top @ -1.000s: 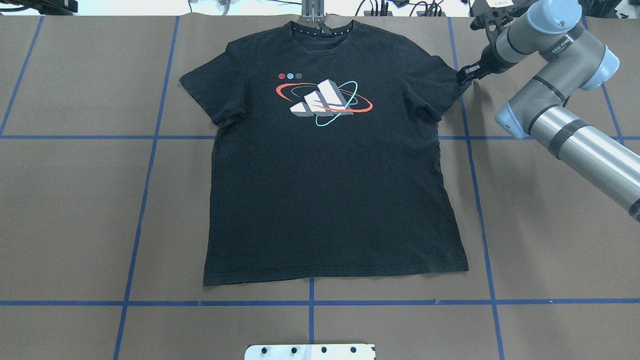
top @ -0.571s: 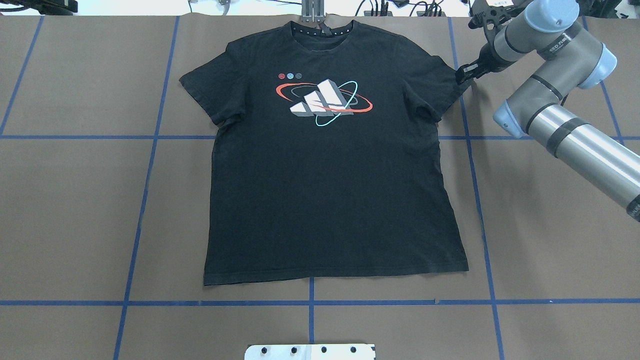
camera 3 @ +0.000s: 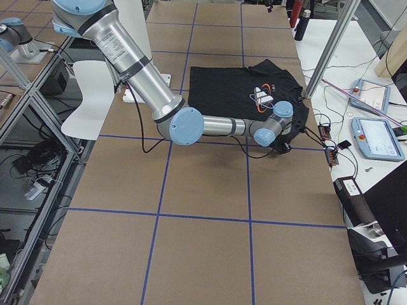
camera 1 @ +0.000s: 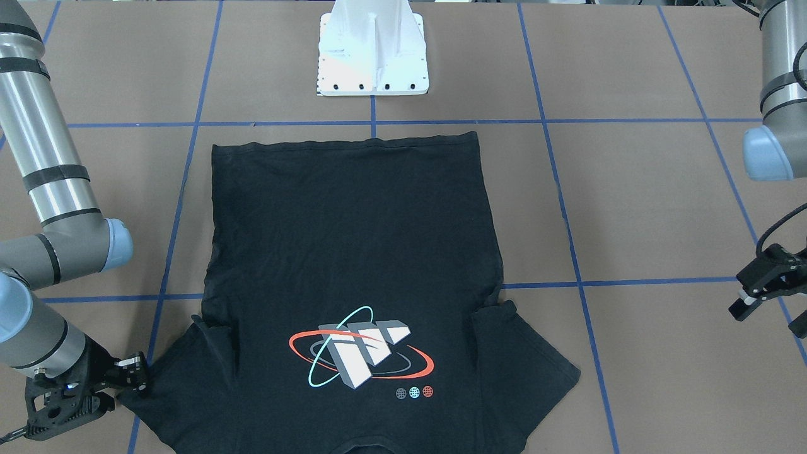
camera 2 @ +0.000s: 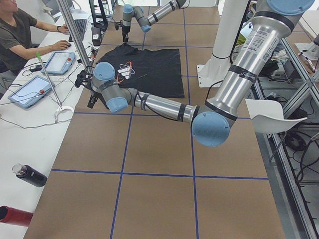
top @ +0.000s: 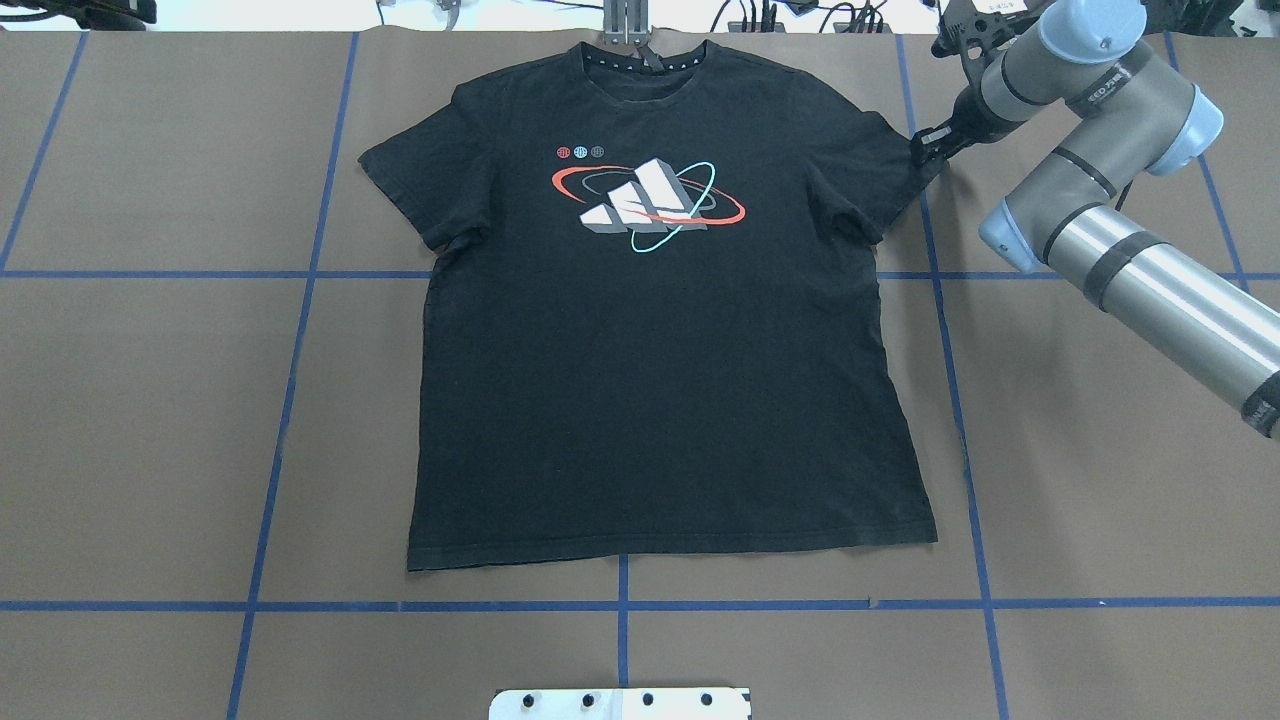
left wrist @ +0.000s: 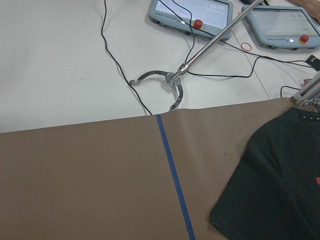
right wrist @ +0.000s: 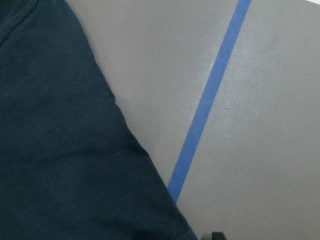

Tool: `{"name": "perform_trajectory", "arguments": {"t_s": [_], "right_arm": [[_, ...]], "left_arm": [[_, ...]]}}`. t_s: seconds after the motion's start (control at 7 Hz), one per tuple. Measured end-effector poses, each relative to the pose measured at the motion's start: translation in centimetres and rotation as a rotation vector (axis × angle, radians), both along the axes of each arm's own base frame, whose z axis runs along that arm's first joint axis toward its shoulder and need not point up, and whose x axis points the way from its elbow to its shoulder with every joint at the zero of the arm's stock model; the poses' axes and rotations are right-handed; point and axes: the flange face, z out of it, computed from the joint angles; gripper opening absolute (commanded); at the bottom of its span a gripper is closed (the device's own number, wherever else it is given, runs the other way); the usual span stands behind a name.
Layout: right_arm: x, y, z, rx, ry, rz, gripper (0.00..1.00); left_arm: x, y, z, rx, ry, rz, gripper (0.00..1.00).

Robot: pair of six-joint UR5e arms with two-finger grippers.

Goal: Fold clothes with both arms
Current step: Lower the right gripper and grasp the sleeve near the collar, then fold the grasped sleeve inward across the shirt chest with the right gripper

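The black T-shirt (top: 650,400) lies flat and print-up on the brown table, collar at the far edge; it also shows from the front (camera 1: 353,227). My right gripper (top: 922,148) sits low at the tip of the shirt's right sleeve, half open and closing, its fingers at the sleeve's edge (camera 1: 137,373). The right wrist view shows only that sleeve's cloth (right wrist: 60,150) beside bare table. My left gripper (camera 1: 768,320) hangs open and empty, well off the shirt's left side. Its wrist camera sees the left sleeve (left wrist: 275,190) at the lower right.
The white pedestal base (camera 1: 372,57) stands on the near side of the hem. Blue tape lines (right wrist: 210,95) grid the table. Beyond the far edge lie tablets (left wrist: 190,12), cables and a metal rod with a ring clamp (left wrist: 170,85). A person (camera 2: 20,35) sits there.
My right gripper has crept a little farther away and toward the shirt, staying at the sleeve tip. The shirt has not moved.
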Motion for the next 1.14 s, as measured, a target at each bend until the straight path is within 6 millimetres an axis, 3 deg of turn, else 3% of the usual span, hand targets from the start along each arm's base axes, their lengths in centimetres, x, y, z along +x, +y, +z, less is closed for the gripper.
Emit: {"name": "perform_trajectory", "arguments": {"t_s": [0.14,0.71,1.14], "right_arm": [[0.0,0.0,0.0,-0.002,0.0,0.001,0.0],[-0.1,0.0,-1.0,-0.004,-0.02,0.009,0.0],[0.6,0.3,-5.8,-0.004,-0.133,-0.01,0.0]], "left_arm": [[0.0,0.0,-0.2,0.003,0.002,-0.001,1.0],[-0.1,0.1,-0.5,0.007,0.004,-0.002,1.0],[-0.1,0.1,-0.4,0.006,0.004,-0.003,1.0]]}}
